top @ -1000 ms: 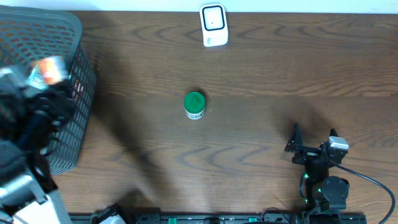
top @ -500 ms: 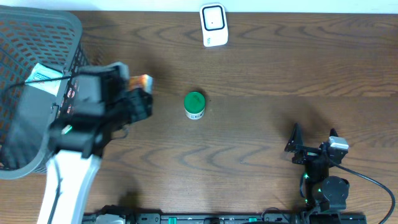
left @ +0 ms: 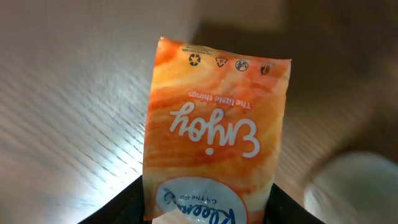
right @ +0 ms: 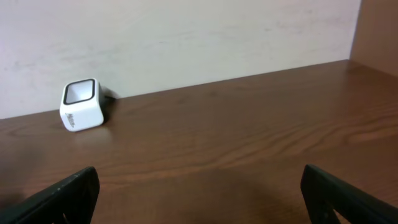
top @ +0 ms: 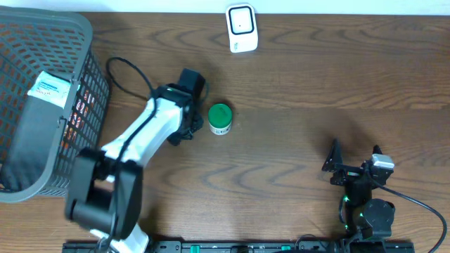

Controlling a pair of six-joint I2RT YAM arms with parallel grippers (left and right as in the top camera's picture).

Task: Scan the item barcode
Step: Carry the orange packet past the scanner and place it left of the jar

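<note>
The left gripper [left: 208, 214] grips the orange tissue pack [left: 214, 130] above the desk [top: 295, 140], well apart from the scanner [top: 241, 28]; scanning is not yet done. The right gripper [right: 200, 193] stands open, empty.

Scanner: I see the white scanner [right: 81, 112] standing far left on the table, its dark-rimmed window tilted up.
Table: I've got brown wood grain [right: 249, 137] running across the view.
Wall: pale and plain [right: 186, 37], right behind the scanner.
Right gripper: my right gripper [right: 202, 199] is spread wide, with a dark finger in each bottom corner and nothing between them.
</note>
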